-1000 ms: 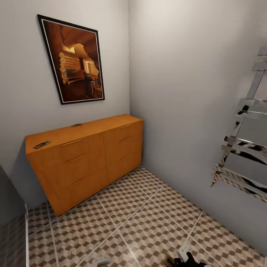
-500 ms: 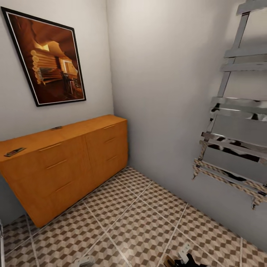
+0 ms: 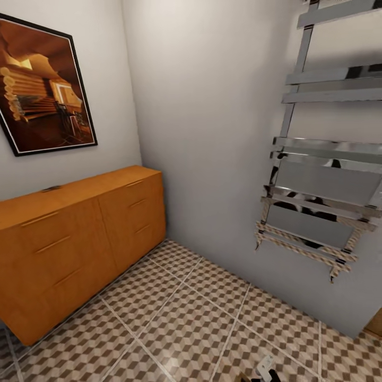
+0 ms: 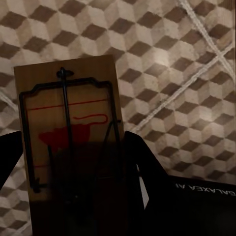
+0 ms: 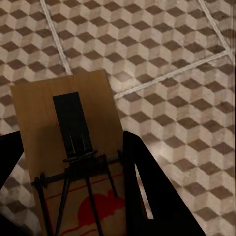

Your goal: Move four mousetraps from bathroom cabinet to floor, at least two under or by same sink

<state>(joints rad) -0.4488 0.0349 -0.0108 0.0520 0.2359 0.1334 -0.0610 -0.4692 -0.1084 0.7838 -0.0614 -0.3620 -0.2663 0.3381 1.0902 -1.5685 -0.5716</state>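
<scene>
The head camera has swung to the right since a second ago: the cabinet (image 3: 74,239) has slid toward the left edge, the framed picture (image 3: 42,87) is now cut by that edge, and the chrome towel rail (image 3: 318,175) on the right wall has come much further into view. The mousetrap that lay on the cabinet's near left corner is now out of frame; one small dark mousetrap on the cabinet top (image 3: 51,188) remains, at the far side near the wall.

The left pincer (image 4: 73,196) is clamped on a mousetrap (image 4: 69,123), its dark fingers (image 4: 142,172) on either side of the board. The board's long axis runs along the fingers, pointing away from the wrist, with the wire frame and red mark facing the camera, above the bathroom floor (image 4: 187,73).

The right pincer (image 5: 73,196) likewise grips a second mousetrap (image 5: 69,123), held between the fingers (image 5: 142,187). Its long axis also lies along the fingers; the spring and red mark sit at the wrist end, the dark plate toward the free end, over the cube-patterned tiles (image 5: 172,59).
</scene>
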